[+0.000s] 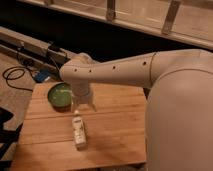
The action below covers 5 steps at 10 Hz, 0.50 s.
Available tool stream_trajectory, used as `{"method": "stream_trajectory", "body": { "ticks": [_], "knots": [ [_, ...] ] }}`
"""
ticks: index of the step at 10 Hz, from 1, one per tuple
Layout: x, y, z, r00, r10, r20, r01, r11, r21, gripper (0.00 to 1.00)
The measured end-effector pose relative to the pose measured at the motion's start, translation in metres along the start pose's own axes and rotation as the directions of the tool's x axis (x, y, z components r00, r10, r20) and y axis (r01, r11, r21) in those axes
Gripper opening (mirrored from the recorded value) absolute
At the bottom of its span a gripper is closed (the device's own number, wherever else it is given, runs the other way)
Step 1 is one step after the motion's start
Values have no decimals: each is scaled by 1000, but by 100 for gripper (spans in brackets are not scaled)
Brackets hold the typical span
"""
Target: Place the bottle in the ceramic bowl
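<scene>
A white robot arm (125,72) reaches from the right across a wooden table (117,127), its gripper (83,107) pointing down above the table's rear left part; how wide the gripper stands cannot be told. The bottle (78,133), 1 slim whitish container, lies on its side on the boards just in front of the gripper, nearer the camera. Its narrower cap end points back toward the gripper, and nothing is holding it. The ceramic bowl (59,95), green and round, sits near the table's rear left corner, just to the gripper's left and apart from the bottle. Dark cables (15,75) lie on the floor beyond the table.
</scene>
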Motion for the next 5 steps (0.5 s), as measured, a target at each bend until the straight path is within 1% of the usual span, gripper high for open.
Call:
{"method": "stream_trajectory", "body": {
  "ticks": [5],
  "knots": [
    [0, 0, 0, 1000, -3, 1, 3, 1000, 2, 65]
  ]
}}
